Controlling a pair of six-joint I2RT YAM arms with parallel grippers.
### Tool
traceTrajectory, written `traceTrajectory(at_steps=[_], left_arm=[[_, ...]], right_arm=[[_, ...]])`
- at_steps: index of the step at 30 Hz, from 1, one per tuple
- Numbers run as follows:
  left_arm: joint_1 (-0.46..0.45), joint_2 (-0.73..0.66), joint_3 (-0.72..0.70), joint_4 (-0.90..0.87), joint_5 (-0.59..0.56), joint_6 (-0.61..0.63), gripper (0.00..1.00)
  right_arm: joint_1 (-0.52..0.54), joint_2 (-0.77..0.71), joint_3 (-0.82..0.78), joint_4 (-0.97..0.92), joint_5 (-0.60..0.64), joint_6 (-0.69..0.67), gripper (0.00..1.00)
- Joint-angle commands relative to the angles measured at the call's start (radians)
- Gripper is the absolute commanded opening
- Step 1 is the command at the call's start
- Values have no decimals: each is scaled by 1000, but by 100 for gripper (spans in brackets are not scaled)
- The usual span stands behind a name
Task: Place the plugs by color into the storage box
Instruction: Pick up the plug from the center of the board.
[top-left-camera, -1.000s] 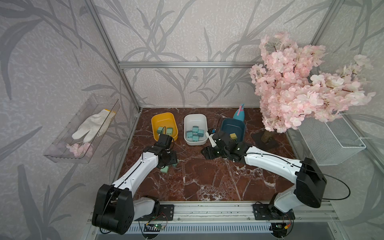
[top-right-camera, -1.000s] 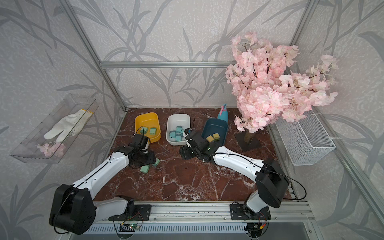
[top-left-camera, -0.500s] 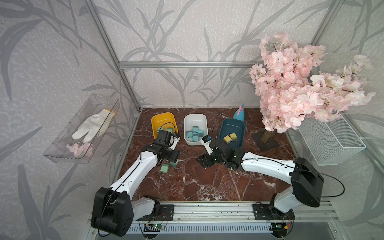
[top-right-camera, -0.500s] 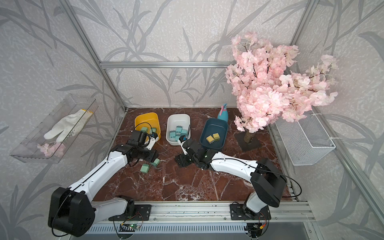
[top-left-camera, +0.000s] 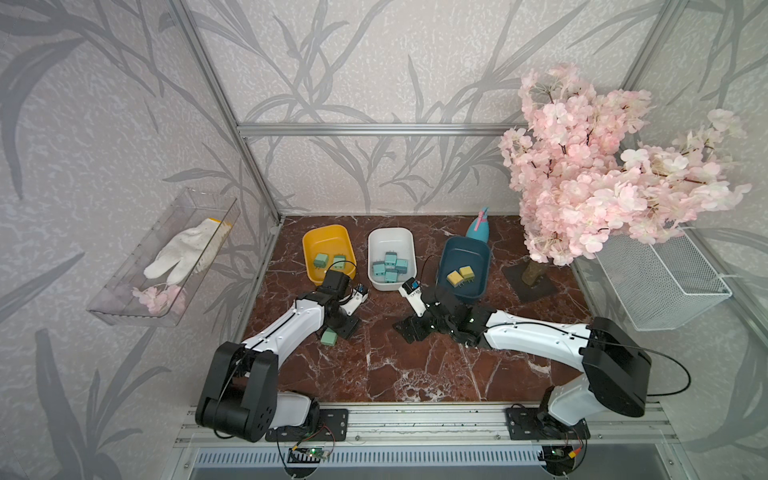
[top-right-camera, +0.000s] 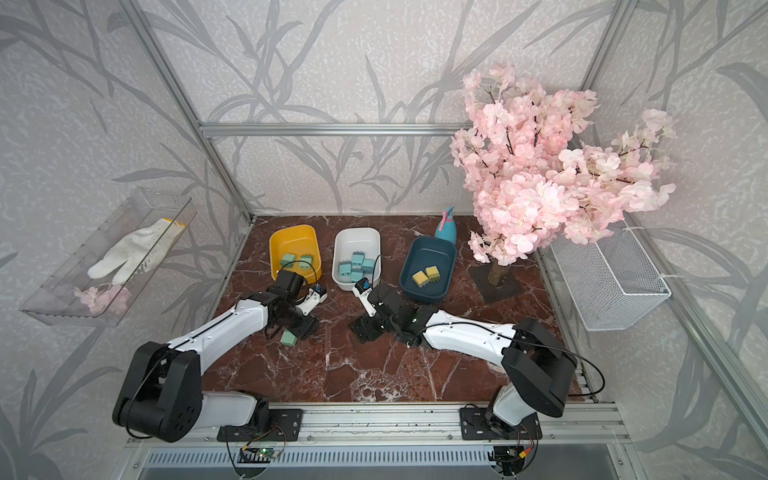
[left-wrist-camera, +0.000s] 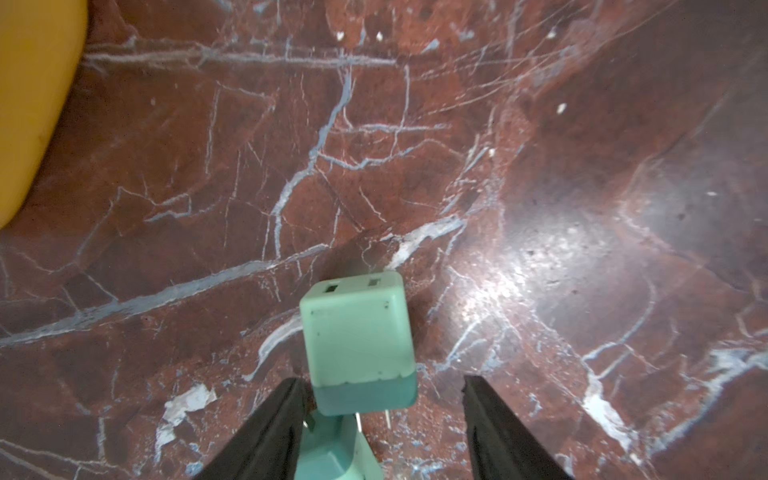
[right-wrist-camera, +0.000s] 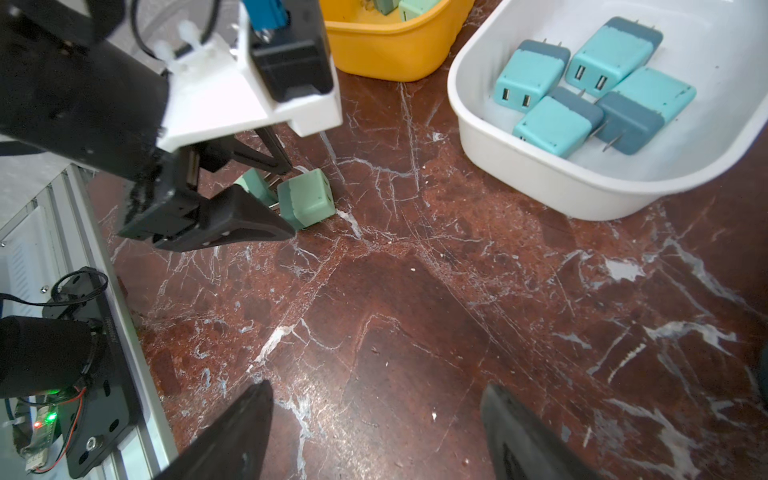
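Observation:
Two sage green plugs (left-wrist-camera: 357, 332) (left-wrist-camera: 332, 453) lie together on the marble. My left gripper (left-wrist-camera: 382, 386) is open around the upper one, which rests against one finger with a gap to the other. Both top views show only one of the plugs (top-left-camera: 329, 336) (top-right-camera: 288, 337), beside the left gripper (top-left-camera: 340, 326). My right gripper (right-wrist-camera: 374, 395) hangs open and empty over bare marble at the table's middle (top-left-camera: 411, 332). The yellow bin (top-left-camera: 328, 232) holds two green plugs (top-left-camera: 320, 261), the white bin (top-left-camera: 390, 232) several light blue plugs (top-left-camera: 390, 266), and the dark blue bin (top-left-camera: 465, 245) two yellow plugs (top-left-camera: 459, 275).
A pink blossom tree (top-left-camera: 582, 174) on a dark base stands at the right, with a white wire basket (top-left-camera: 656, 282) beyond it. A teal spray bottle (top-left-camera: 478, 228) stands behind the blue bin. A clear tray with a glove (top-left-camera: 187, 253) hangs on the left wall.
My right gripper has drawn back from the dark blue bin to the table's middle and its jaws have widened. Two yellow plugs now show in that bin. The left gripper stays by the green plugs.

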Motion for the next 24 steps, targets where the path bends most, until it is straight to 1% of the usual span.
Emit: traceTrajectory(at_steps=[1,7,14,17,20,24], left_arm=[[7,36,42,-11,-59,9,64],[11,63,43,4,-55,-6,64],[12,104,63,-14,-33,-6,58],[13,107,69,-22,-12,-7,52],[12,105,81,-36,1,-2,40],[12,74,88,-52,16,6,35]], right_arm=[[1,-23,3,42,-23,-4,84],[1,-22,-9,68,-42,12,84],[1,-10,-7,78,-50,18,84],[1,-7,-3,75,-60,23,84],[1,-6,-2,74,-68,34,84],[0,-17,-4,66,-74,48,84]])
